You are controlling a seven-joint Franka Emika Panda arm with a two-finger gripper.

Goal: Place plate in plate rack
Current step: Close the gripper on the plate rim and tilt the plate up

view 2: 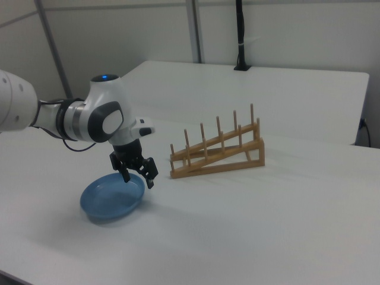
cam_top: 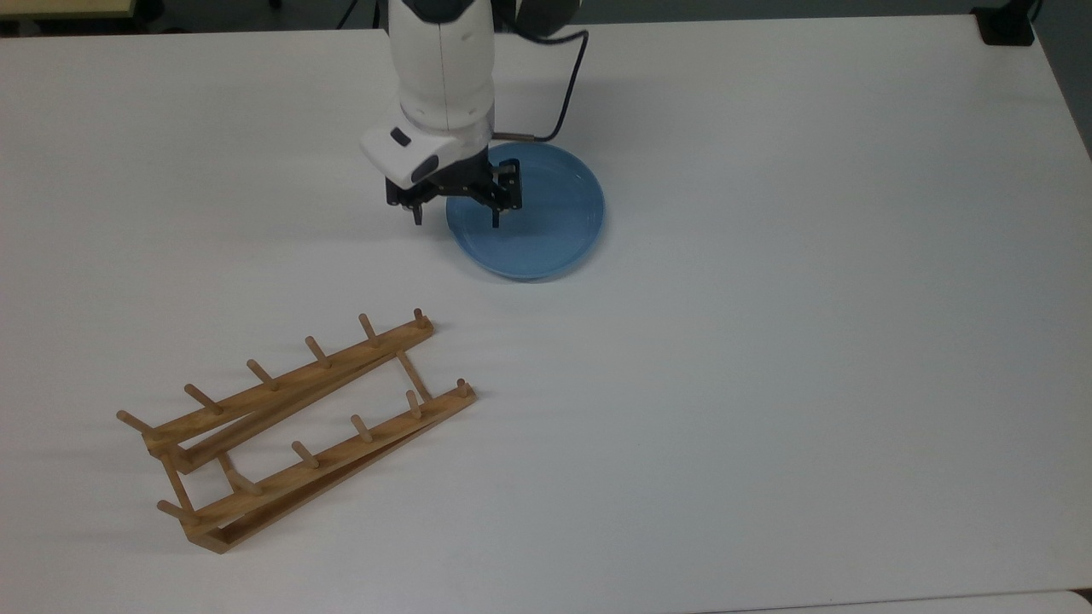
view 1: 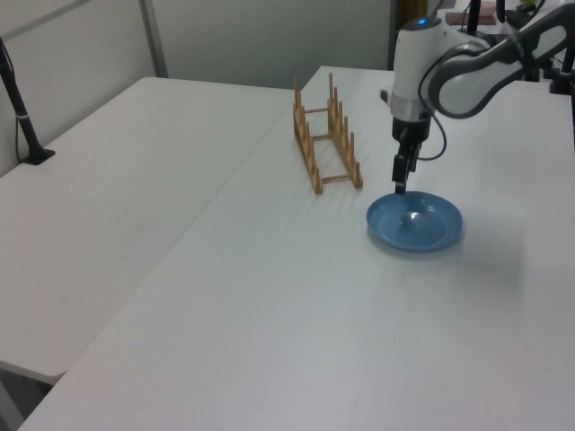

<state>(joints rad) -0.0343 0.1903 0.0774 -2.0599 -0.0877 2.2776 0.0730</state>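
Rack first: the plate rack stands on the white table at the top view's lower left, well apart from the action. Moving right, the gripper hangs spread wide with nothing in its grasp, straddling the plate's left rim, one finger outside over the table and the other over the bowl. Right of that, the light-blue plate lies flat on the table.

- The plate lies flat on the counter.
- The plate rack stands on the counter well apart from the plate, toward the top view's lower left.
- The claw straddles the plate's rim on the top view's left, fingers spread.
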